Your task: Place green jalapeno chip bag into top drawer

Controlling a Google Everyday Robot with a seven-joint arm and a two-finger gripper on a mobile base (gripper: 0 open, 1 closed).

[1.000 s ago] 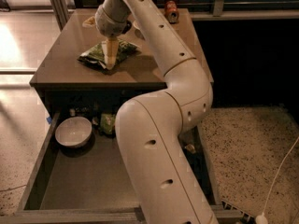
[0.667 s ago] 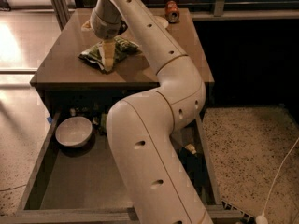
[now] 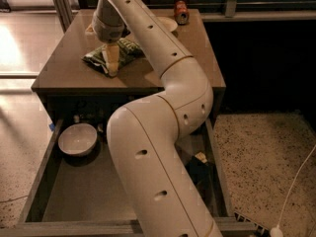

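Observation:
The green jalapeno chip bag, dark green and crumpled, lies on the brown table top near its left middle. My gripper reaches down from the wrist onto the bag's front part and touches it. The top drawer stands pulled out below the table, wide and shallow with low walls. My white arm crosses over the drawer's middle and right and hides much of it.
A white bowl sits in the drawer's back left corner. A red can and a pale plate are at the table's back. Small items lie in the drawer's right side. A white cable runs on the floor at right.
The arm has swung a little to the left and the gripper has come lower onto the bag. The bag has stayed on the table top.

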